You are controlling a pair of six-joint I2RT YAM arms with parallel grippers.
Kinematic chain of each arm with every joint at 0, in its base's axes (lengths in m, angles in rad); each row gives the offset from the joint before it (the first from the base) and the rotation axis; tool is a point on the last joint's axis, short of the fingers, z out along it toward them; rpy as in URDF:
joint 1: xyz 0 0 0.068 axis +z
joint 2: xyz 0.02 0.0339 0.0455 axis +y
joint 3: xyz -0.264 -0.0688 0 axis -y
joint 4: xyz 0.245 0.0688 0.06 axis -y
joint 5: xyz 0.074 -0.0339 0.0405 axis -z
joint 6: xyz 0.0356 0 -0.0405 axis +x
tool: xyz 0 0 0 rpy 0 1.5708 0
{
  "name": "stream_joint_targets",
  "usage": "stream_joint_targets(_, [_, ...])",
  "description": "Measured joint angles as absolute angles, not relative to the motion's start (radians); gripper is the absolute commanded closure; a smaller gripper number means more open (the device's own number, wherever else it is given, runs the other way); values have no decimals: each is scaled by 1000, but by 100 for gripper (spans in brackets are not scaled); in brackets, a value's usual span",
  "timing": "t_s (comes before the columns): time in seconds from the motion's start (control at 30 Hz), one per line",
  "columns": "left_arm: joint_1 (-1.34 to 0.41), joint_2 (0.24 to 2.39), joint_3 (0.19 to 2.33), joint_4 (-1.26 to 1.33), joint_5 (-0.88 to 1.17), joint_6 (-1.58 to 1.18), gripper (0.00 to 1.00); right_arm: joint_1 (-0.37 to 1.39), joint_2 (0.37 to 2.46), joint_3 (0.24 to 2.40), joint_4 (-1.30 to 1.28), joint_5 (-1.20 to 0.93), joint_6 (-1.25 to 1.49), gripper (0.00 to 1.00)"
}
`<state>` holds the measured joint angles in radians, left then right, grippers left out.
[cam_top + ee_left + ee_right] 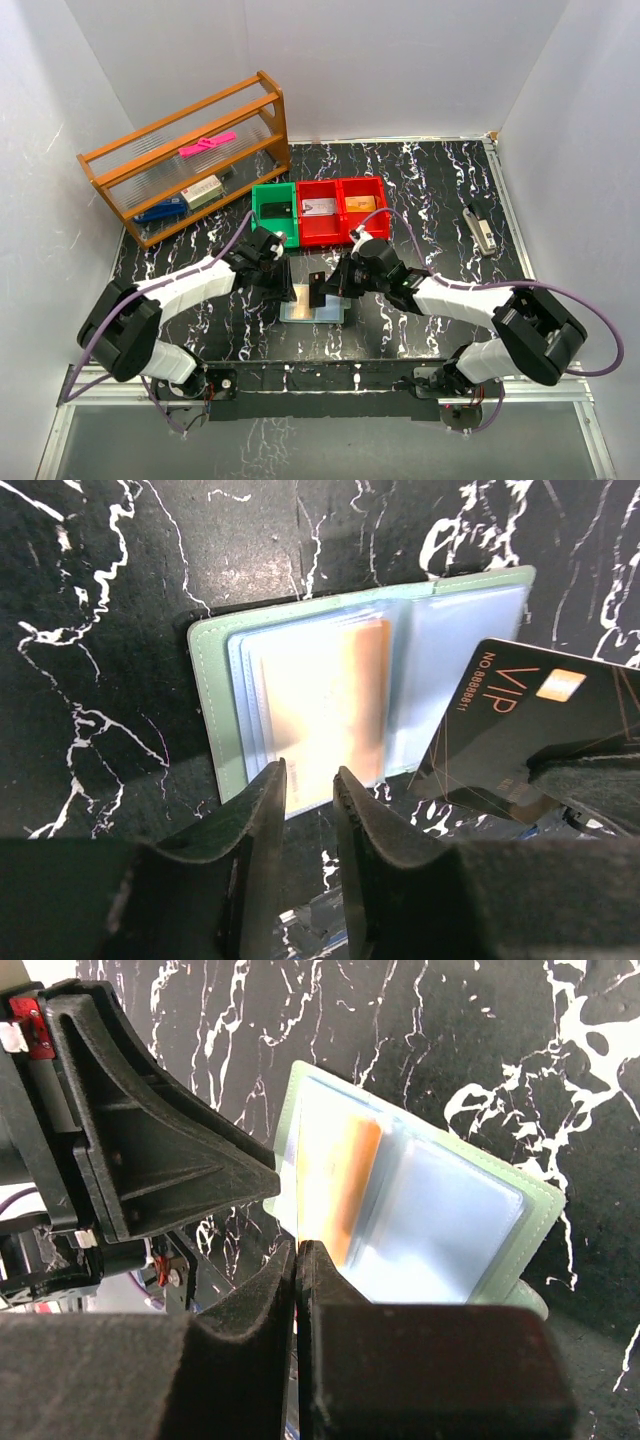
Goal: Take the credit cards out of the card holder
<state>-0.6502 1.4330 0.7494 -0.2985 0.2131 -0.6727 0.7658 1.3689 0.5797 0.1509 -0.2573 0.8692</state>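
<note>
The card holder (330, 314) lies open and flat on the black marble table, pale blue inside with green edging (207, 710). An orange-and-white card (335, 705) sits in its left sleeve. My right gripper (327, 287) is shut on a black VIP credit card (520, 730) and holds it upright on edge just above the holder; in the right wrist view (298, 1250) the card shows edge-on between the pads. My left gripper (310, 775) is open a little and empty, hovering at the holder's near left edge (284, 290), close to the right gripper.
A green bin (274, 210) and two red bins (320, 212) holding cards stand behind the holder. A wooden rack (190, 160) stands at the back left. A small metal object (482, 230) lies at the right.
</note>
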Motion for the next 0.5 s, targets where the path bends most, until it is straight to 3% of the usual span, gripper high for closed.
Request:
stream_joint_targets(0.3, [-645, 1296, 785, -367, 96, -624, 60, 813, 1348, 580, 161, -232, 805, 100])
stream_joint_targets(0.5, [-553, 1197, 842, -434, 5, -554, 34, 888, 1348, 617, 161, -171, 741, 100])
